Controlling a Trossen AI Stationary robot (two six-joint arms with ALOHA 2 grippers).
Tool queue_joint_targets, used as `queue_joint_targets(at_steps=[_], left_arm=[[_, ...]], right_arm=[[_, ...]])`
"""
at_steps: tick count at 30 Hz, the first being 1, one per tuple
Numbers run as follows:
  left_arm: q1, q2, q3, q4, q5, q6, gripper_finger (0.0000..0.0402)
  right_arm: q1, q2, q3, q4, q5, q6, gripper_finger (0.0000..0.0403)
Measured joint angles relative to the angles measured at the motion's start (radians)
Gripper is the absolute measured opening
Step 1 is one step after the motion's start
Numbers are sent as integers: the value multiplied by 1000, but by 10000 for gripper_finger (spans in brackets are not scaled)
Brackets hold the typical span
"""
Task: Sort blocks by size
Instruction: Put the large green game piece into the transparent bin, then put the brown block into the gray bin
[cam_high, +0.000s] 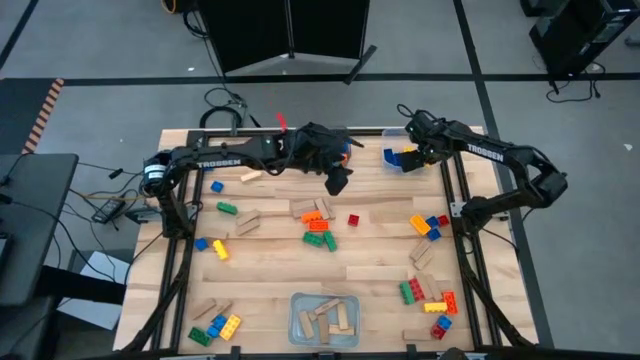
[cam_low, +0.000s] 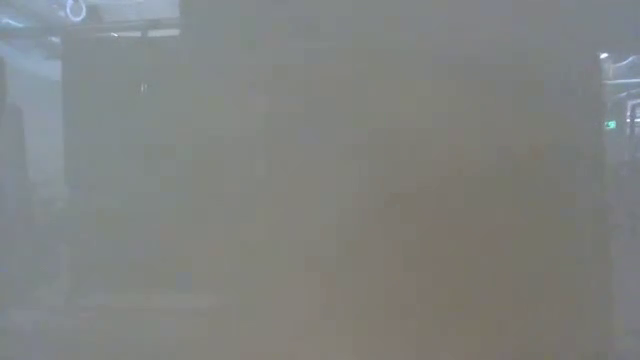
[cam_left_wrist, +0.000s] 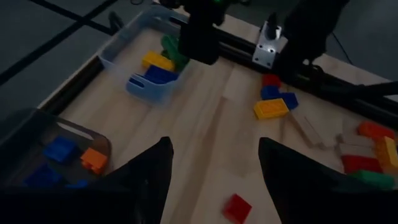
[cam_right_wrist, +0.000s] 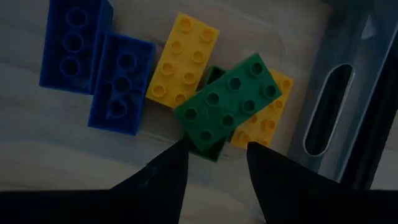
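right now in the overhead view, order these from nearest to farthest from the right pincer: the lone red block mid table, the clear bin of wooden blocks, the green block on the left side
1. Lone red block, mid table, nearest the right pincer at the far right corner.
2. Green block, left side.
3. Clear bin of wooden blocks, near edge, farthest.

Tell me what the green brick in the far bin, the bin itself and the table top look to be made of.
Green brick: likely moulded plastic, smooth, slightly glossy, with round studs.
Bin: seemingly clear plastic; its contents show through the thin wall.
Table top: light wood, with visible plank lines and grain, matte.
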Motion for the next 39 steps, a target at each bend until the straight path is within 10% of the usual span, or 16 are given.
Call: queue_joint_targets(at_steps=[18, 39], left_arm=[[-15, -493, -589, 159, -110, -219, 245], [-126, -550, -618, -544, -145, -4, 239]], right_arm=[[77, -392, 0, -90, -204, 93, 180], [574, -475, 0, -92, -86, 360, 166]])
